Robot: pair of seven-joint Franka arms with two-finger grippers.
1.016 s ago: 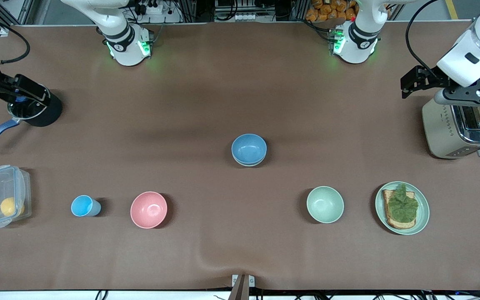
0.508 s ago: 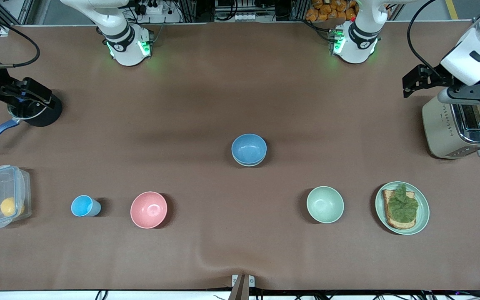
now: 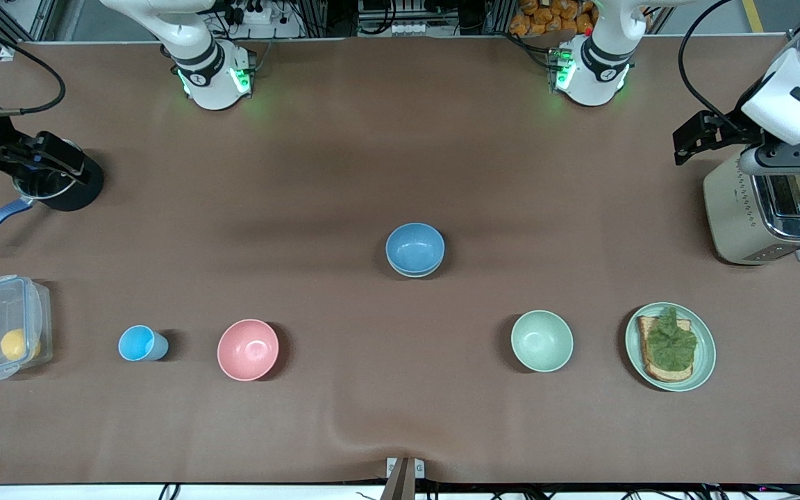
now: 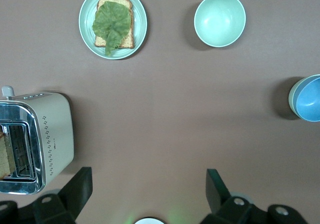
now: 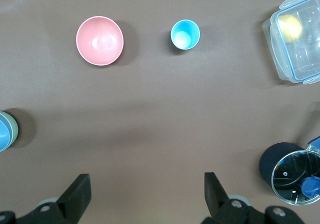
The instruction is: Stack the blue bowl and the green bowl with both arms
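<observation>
The blue bowl sits nested in the green bowl at the middle of the table; only the green bowl's rim shows below it. The stack also shows in the left wrist view, blue bowl in green bowl, and at the edge of the right wrist view. My left gripper is open and empty, up over the table beside the toaster. My right gripper is open and empty, up near the black pot. Both are well away from the bowls.
A paler mint-green bowl and a green plate with toast and lettuce stand toward the left arm's end. A pink bowl, a light-blue cup and a clear lidded box stand toward the right arm's end.
Both arms have stayed about where they were. The bowls have not moved.
</observation>
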